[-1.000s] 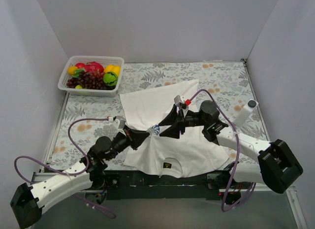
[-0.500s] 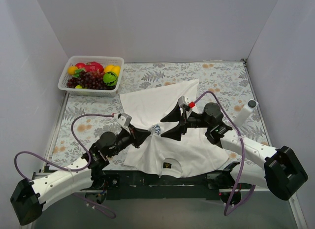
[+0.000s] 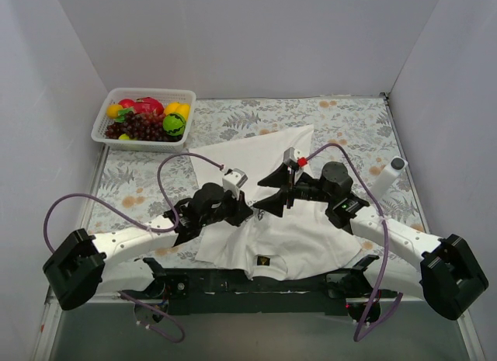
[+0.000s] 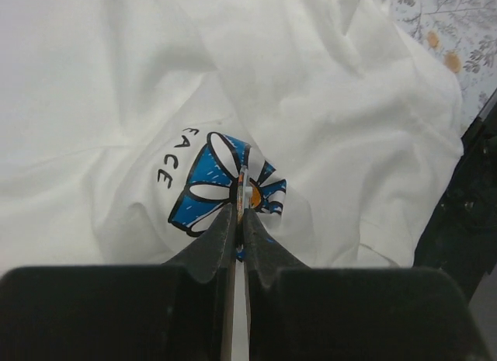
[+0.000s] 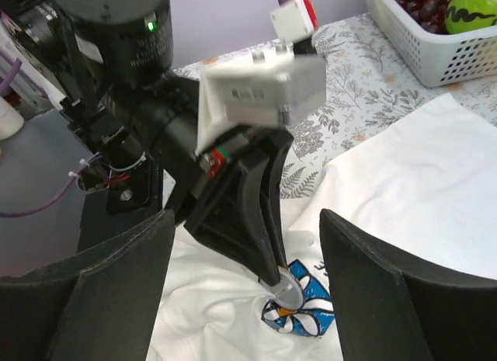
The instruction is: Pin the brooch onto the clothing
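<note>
The clothing, a white T-shirt [image 3: 303, 237], lies spread on the table with its black neck label [image 3: 264, 261] at the near edge. My left gripper [image 3: 252, 213] is shut on the brooch [image 5: 283, 293], a small round silvery disc seen edge-on [image 4: 245, 192]. It holds the disc down against the shirt's blue-and-white flower emblem [image 4: 206, 182], where the cloth puckers. My right gripper [image 3: 269, 192] stands open just right of it, fingers [image 5: 101, 299] spread wide, holding nothing.
A white basket [image 3: 144, 118] of toy fruit stands at the back left, and shows at top right in the right wrist view [image 5: 423, 46]. The floral tablecloth [image 3: 349, 120] is bare around the shirt. A white post [image 3: 396, 165] rises at the right.
My right gripper opened wider and drew slightly back from the brooch. The left arm swung rightward over the shirt and brought the brooch down onto the flower emblem.
</note>
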`<state>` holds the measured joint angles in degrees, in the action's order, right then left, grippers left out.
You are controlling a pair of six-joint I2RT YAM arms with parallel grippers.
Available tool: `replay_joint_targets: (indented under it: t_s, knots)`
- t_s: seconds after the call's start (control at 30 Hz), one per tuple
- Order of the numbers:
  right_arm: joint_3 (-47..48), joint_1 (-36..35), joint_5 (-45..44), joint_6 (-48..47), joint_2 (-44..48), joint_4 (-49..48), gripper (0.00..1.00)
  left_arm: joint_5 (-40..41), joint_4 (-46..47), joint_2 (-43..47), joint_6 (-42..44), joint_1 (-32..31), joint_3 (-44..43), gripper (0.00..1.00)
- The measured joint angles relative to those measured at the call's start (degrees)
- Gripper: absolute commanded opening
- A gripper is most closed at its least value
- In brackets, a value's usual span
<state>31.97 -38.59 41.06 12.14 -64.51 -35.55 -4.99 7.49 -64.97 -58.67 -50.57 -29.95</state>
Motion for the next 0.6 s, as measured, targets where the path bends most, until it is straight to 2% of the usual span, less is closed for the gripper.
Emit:
replay_joint_targets:
  t_s: [0.13,0.17,0.23,0.27,0.33,0.37,0.4,0.6]
  knots:
    - [0.00,0.28,-1.46,-0.31,1.25,-0.02,0.82,2.58,-1.84,-4.98,1.29,-2.73,-2.58,0.22]
    - [0.00,0.33,-1.73,-0.35,1.40,-0.02,0.82,3.17,-2.23,-5.90,1.68,-3.48,-3.23,0.35]
    - [0.00,0.39,-2.10,-0.37,1.46,0.00,0.82,3.87,-2.84,-7.28,2.34,-4.48,-4.31,0.46]
    - [0.00,0.42,-2.16,-0.37,1.46,0.00,0.82,4.02,-3.02,-7.72,2.45,-4.76,-4.66,0.61]
    - [0.00,0.63,-2.16,-0.39,1.49,0.00,0.82,4.52,-3.19,-8.00,2.73,-4.90,-4.96,0.76]
    - [-0.02,0.66,-2.16,-0.39,1.60,0.00,0.81,4.61,-3.21,-7.87,2.56,-4.90,-5.03,0.90]
    - [-0.09,0.66,-2.19,-0.44,1.77,0.00,0.82,4.59,-3.17,-7.65,2.40,-4.90,-5.03,0.98]
    - [-0.92,0.59,-1.99,-0.31,4.44,-0.98,0.82,5.27,-1.57,-3.13,0.52,-4.31,-4.35,0.98]
